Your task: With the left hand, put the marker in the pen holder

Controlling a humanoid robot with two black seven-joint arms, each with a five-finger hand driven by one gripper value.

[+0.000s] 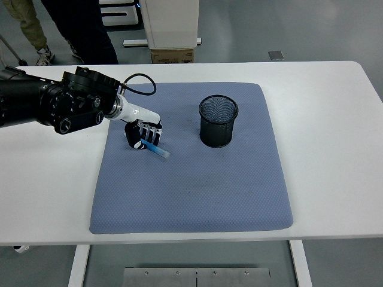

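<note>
A blue marker [158,151] is held in my left hand [143,135] over the left part of the blue-grey mat [191,179]. The fingers are curled around the marker, whose free end points down and to the right, close to the mat. A black mesh pen holder [218,121] stands upright on the mat to the right of the hand, well apart from it. The left arm comes in from the left edge. The right arm is out of view.
The mat lies on a white table [335,131]. A person's legs [78,30] and a white cabinet with a cardboard box [172,55] are beyond the table's far edge.
</note>
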